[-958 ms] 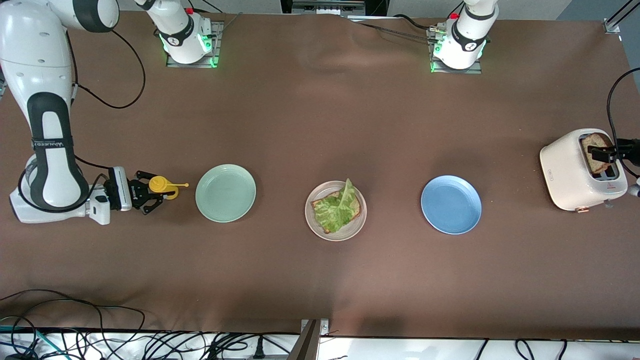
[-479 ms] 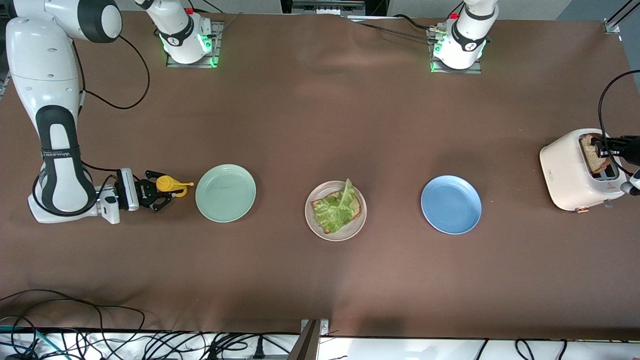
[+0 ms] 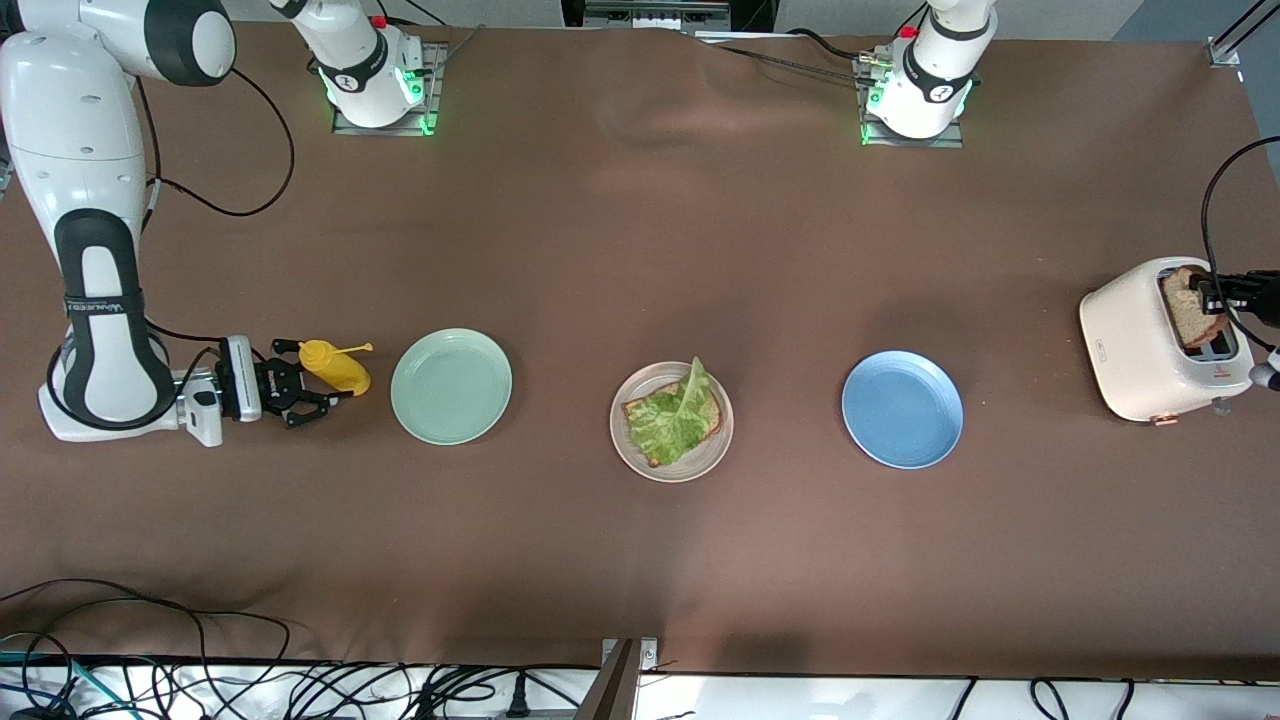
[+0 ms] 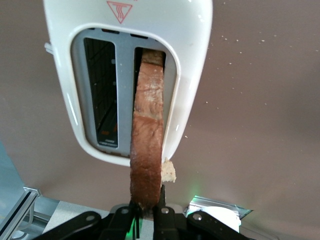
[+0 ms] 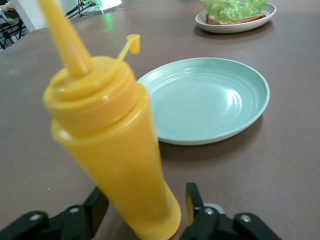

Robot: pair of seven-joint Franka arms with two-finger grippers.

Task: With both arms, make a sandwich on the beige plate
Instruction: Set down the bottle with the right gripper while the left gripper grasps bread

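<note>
Left end effector (image 3: 1213, 293): closing tight on the bread slice (image 4: 148, 150), directly over the toaster (image 3: 1140, 345); fingertips (image 4: 162, 212) pinching the slice's upper edge.
Bread slice: standing upright, lower part sitting in one toaster slot, the neighbouring slot showing dark.
Toaster: resting at the left arm's end of the counter (image 3: 640, 250), well apart from the plates.
Right end effector (image 3: 300, 393): lying low at the right arm's end of the counter, jaws standing apart on either side of the mustard bottle's (image 3: 337, 366) base, gripping nothing.
Mustard bottle: upright, yellow, nozzle cap hanging open, sitting just beside the mint plate (image 3: 451, 386).
Beige plate (image 3: 671, 421): sitting mid-counter between the mint plate and the blue plate (image 3: 902, 408).
Sandwich (image 3: 675, 417): lying on the beige plate, showing one brown slice with lettuce (image 5: 233, 8) covering it, no top slice in place.
Mint plate, blue plate: lying bare.
</note>
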